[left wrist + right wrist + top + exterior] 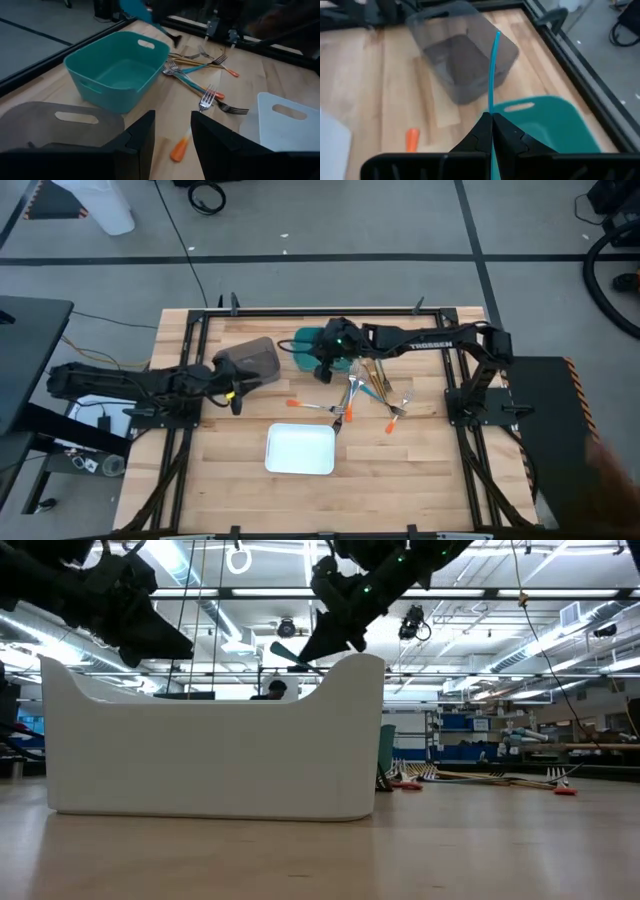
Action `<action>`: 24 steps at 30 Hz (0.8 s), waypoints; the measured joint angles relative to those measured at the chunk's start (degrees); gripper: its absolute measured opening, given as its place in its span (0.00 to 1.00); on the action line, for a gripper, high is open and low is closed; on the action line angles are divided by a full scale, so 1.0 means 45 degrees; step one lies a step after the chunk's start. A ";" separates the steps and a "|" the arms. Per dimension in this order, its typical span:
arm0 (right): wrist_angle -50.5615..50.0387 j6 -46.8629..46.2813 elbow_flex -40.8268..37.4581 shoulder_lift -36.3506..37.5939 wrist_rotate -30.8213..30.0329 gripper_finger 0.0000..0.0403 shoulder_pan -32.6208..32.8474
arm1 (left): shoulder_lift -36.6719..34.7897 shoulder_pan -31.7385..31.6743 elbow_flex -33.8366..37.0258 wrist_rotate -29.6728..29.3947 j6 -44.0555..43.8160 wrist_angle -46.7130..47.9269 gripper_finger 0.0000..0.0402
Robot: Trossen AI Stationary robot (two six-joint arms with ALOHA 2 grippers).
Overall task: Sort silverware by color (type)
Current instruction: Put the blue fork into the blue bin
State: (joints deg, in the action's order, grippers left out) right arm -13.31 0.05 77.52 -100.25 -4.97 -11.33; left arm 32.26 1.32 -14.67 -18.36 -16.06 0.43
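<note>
The silverware point(368, 387) lies in a loose pile of orange-, teal- and tan-handled pieces on the table, right of the teal bin point(117, 70). One orange-handled fork point(197, 122) lies apart, nearer the white tray point(300, 450). My right gripper point(492, 120) hangs above the table by the teal bin point(545, 122), shut on a slim teal-blue piece point(493, 70). My left gripper point(172, 132) waits open near the grey bin point(255, 360), with nothing between its fingers. My right gripper pinches the teal-blue piece point(492, 111) partway along its length between its two fingertips. The fingers slant down toward the table's left side. The piece runs on beyond them, at an angle to their line. It is lifted clear of the table and both bins, one end point(497, 35) toward the grey bin.
The grey bin point(465, 65) and the teal bin point(318, 340) stand side by side at the table's far middle. The white tray point(210, 750) sits just in front of the table's middle. A black frame point(200, 320) rims the table. Bare wood lies left and right of the tray.
</note>
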 joint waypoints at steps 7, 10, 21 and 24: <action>-0.0290 0.0782 0.1352 -0.0883 0.0265 0.04 -0.0397 | 0.0075 0.0053 0.0378 -0.0007 0.0025 -0.0768 0.33; -0.0647 0.1062 0.2064 -0.1349 0.0465 0.04 -0.0586 | 0.0075 0.0053 0.0378 -0.0002 0.0025 -0.0607 0.33; -0.2388 0.1355 0.3002 -0.2279 -0.0051 0.04 -0.1408 | -0.0007 0.0053 0.0379 -0.0002 -0.0090 -0.0014 0.33; -0.3079 0.1138 0.2992 -0.2317 -0.0257 0.04 -0.1643 | -0.0102 0.0053 0.0383 0.0003 -0.0226 0.0232 0.33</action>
State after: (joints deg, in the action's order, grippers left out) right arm -27.17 5.17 90.98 -110.67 -6.13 -18.73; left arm 31.80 1.56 -12.95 -18.35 -17.07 1.47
